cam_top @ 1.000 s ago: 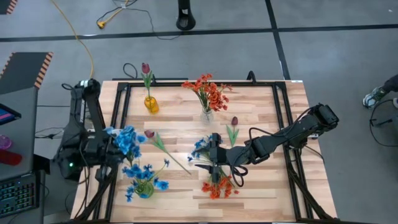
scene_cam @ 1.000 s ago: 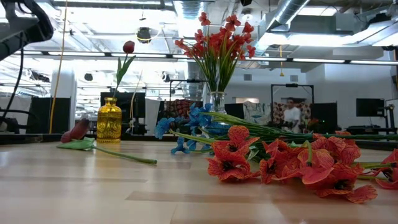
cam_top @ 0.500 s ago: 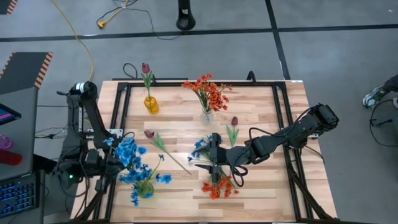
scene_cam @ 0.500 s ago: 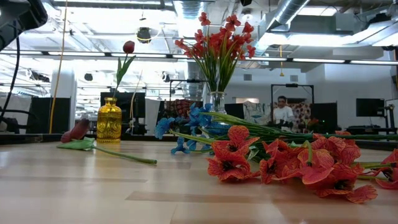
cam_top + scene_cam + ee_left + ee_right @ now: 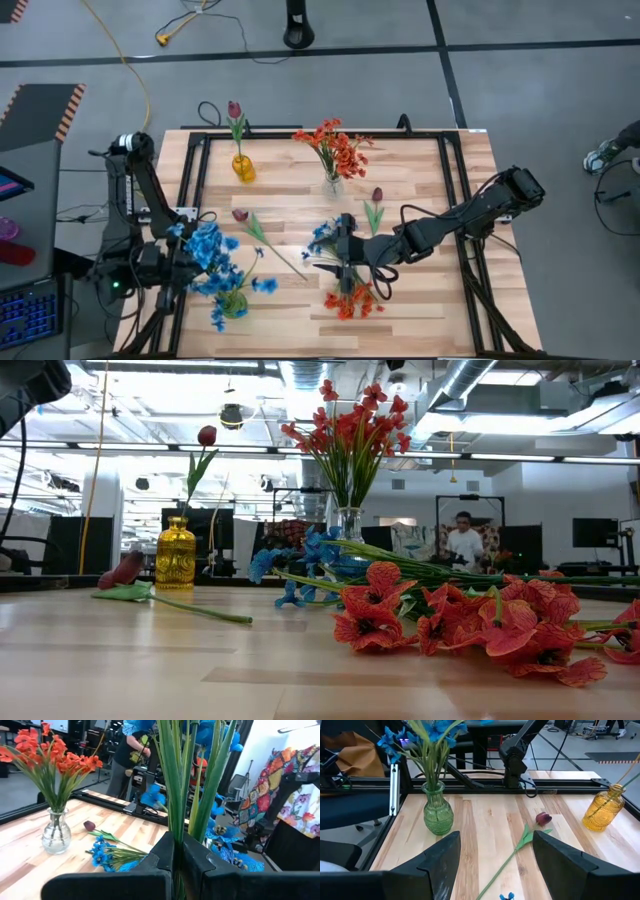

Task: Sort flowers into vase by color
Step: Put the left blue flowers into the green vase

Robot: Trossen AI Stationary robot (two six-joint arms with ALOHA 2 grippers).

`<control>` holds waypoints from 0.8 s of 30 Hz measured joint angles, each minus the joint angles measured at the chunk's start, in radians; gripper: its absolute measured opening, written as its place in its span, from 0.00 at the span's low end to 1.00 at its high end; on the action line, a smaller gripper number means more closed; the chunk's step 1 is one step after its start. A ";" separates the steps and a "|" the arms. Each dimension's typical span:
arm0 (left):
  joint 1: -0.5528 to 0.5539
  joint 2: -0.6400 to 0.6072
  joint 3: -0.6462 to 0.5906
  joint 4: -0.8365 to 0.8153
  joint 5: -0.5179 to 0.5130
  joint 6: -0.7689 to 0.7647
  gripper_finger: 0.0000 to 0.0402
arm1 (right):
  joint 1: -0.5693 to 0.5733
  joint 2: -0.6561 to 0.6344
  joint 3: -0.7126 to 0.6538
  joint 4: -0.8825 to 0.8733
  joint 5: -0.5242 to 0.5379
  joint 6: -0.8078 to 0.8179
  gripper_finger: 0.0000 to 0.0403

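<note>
Jaws pinching the green stems of a bright blue flower sprig [image 5: 205,245], the left gripper [image 5: 176,854] holds it beside the green glass vase [image 5: 232,303] at the table's near-left corner, where blue clusters already stand; insertion is judged under way. The right gripper [image 5: 495,851], fingers spread and empty, waits mid-table over loose blue and orange-red sprigs [image 5: 350,298]. Beside the vase the table edge and black rail [image 5: 180,240] crowd the left arm, whereas the wooden tabletop [image 5: 290,310] toward centre lies open.
</note>
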 joint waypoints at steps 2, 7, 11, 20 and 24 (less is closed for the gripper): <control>0.008 0.000 0.000 0.009 0.000 0.000 0.00 | -0.003 0.000 0.000 0.000 0.000 0.000 0.69; 0.021 0.000 0.000 0.033 0.000 -0.001 0.00 | -0.014 0.000 0.000 0.000 0.000 0.002 0.69; 0.032 0.004 0.000 0.047 0.000 -0.001 0.00 | -0.014 0.000 0.000 0.000 0.000 0.002 0.69; 0.049 0.072 0.000 0.144 0.000 0.029 0.00 | -0.014 0.000 0.000 0.000 0.000 0.000 0.69; 0.049 0.095 0.000 0.163 0.000 0.038 0.00 | -0.014 0.000 0.000 0.000 0.000 0.000 0.69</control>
